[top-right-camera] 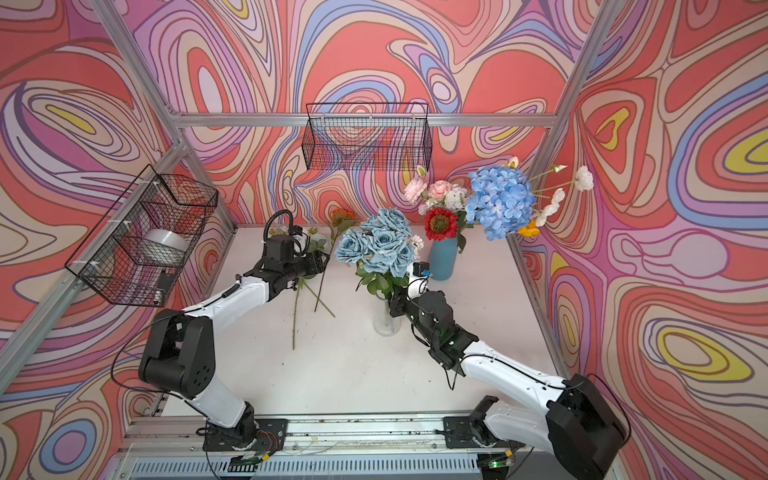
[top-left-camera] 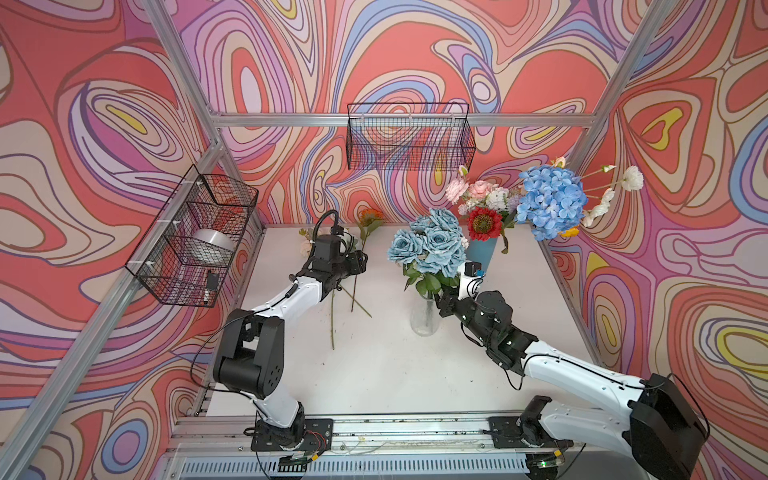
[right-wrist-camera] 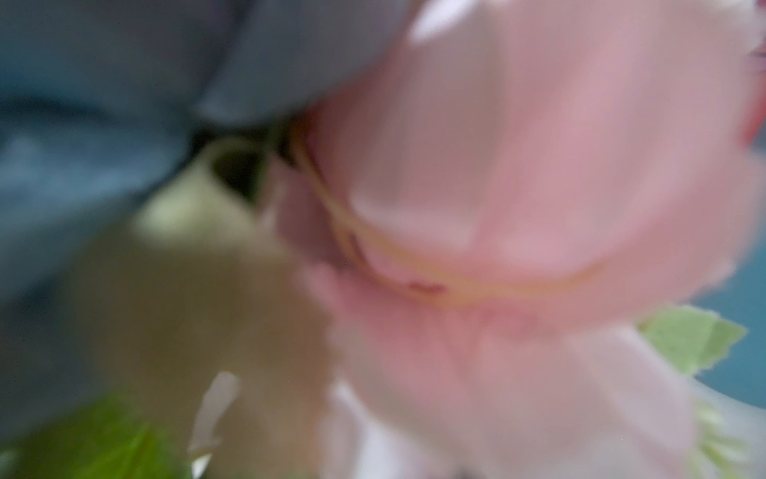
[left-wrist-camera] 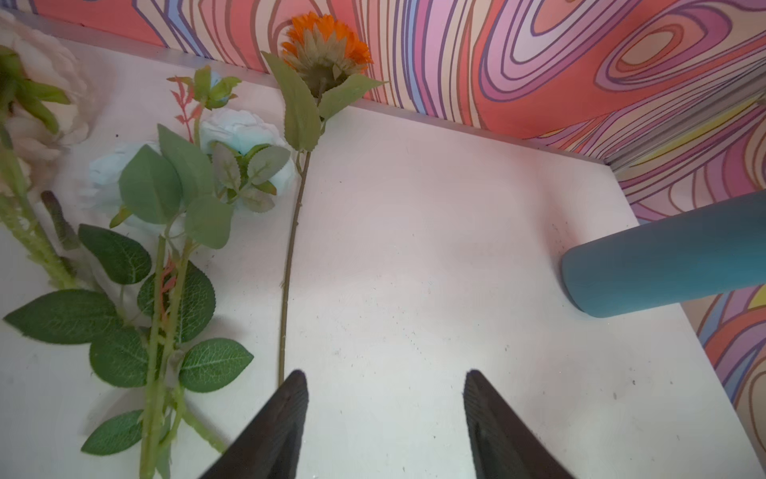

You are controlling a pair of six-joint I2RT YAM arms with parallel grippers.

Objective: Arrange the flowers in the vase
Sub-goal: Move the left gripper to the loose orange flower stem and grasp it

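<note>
The task is judged well advanced but unfinished. A bunch of dusty-blue fabric roses (top-left-camera: 434,243) has been stood in the clear ribbed glass vase (top-left-camera: 424,320) at the middle of the white table (top-left-camera: 374,374). At the far right, a matte blue cylindrical vase (top-left-camera: 482,253) is already filled with a big blue hydrangea (top-left-camera: 550,201), a red sunflower (top-left-camera: 484,224) and pink peonies (top-left-camera: 480,189).

At least three stems are left to be placed, lying flat at the far left: an orange sunflower (left-wrist-camera: 327,45), a pale blue-white rose spray (left-wrist-camera: 240,132) and a cream peony (left-wrist-camera: 37,83).

The left gripper (left-wrist-camera: 385,375) is held spread and empty over the table, close beside the orange sunflower's stem. The right gripper (top-left-camera: 441,302) is set among the rose stems at the glass vase's mouth. Whether it is clamped on a stem cannot be told, since its wrist view is filled with blurred pink and cream petals.

No brand, label or writing can be read.
</note>
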